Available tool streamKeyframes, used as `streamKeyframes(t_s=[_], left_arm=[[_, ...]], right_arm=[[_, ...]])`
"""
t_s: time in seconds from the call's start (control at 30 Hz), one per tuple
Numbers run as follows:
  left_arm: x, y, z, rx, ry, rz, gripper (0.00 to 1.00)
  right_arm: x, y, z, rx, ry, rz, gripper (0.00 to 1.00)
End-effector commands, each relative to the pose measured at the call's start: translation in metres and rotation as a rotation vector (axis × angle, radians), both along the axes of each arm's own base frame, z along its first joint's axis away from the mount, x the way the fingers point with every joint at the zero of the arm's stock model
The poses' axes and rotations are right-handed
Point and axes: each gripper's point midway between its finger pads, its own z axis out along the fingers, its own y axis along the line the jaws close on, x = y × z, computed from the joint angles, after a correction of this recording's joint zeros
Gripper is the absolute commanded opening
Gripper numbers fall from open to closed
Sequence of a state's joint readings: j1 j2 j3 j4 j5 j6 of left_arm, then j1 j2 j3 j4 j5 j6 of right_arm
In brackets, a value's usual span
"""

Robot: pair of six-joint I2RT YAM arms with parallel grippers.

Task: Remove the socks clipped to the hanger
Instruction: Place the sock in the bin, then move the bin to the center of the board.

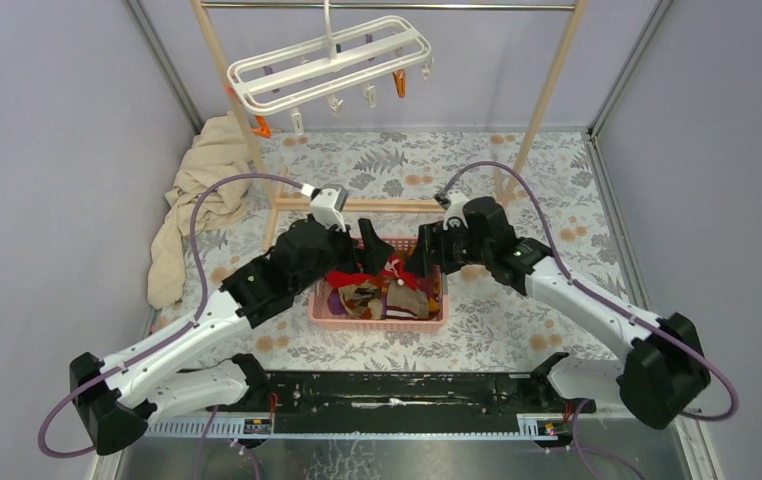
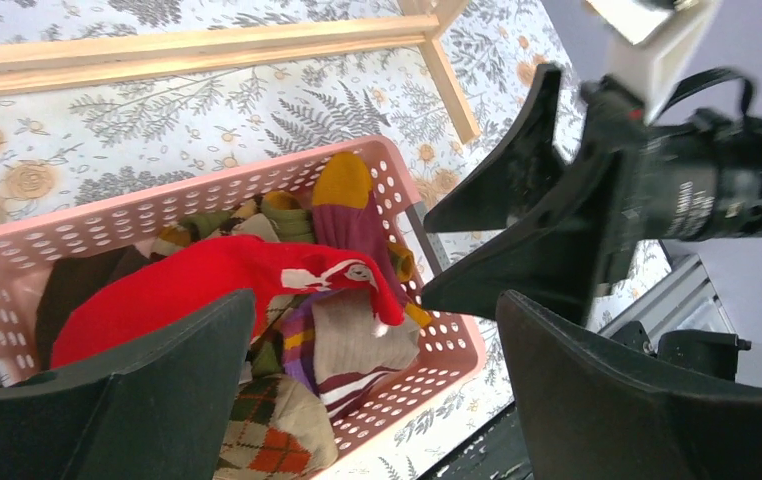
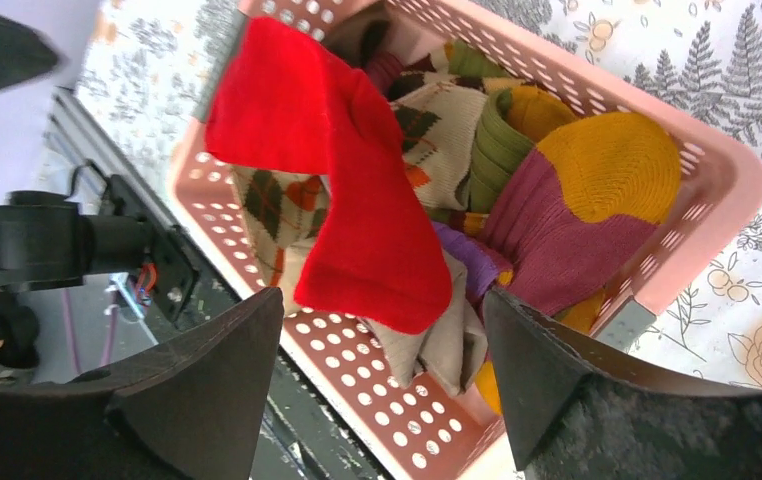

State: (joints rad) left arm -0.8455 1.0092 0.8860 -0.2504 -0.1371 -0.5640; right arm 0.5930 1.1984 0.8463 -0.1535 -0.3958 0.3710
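The white hanger [image 1: 332,65] hangs from the metal rail at the back, tilted, and its small clips dangle with no socks on them. The socks [image 1: 382,295] lie heaped in a pink basket [image 1: 377,320] between the arms. A red sock [image 2: 187,290] lies on top of the heap, over an argyle sock [image 2: 267,430] and a maroon and mustard sock [image 3: 577,200]. My left gripper [image 2: 377,380] hovers open over the basket's left half, holding nothing. Facing it over the right half is my right gripper [image 3: 382,370], also open, with the red sock [image 3: 347,180] lying below it.
A wooden-post rack [image 1: 547,90] with a floor bar [image 1: 357,205] stands behind the basket. A beige cloth [image 1: 197,200] is heaped against the left wall. Side walls close in the floral table. The black rail with the arm bases [image 1: 407,390] runs along the near edge.
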Motion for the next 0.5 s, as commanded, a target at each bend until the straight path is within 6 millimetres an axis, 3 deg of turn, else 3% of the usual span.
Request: streamKeyframes(t_s=[0.0,0.23,0.47], left_arm=[[0.000,0.021,-0.006,0.031,-0.017,0.074,0.98],[0.000,0.026,-0.015,0.045,-0.006,0.093,0.98],[-0.001,0.034,-0.019,0.059,-0.005,0.118,0.98]], right_arm=[[0.019,0.015,-0.007,-0.064,-0.061,-0.048,0.81],[0.038,0.041,-0.050,-0.184,-0.066,-0.109,0.80],[0.045,0.050,-0.099,-0.253,-0.020,-0.154,0.81]])
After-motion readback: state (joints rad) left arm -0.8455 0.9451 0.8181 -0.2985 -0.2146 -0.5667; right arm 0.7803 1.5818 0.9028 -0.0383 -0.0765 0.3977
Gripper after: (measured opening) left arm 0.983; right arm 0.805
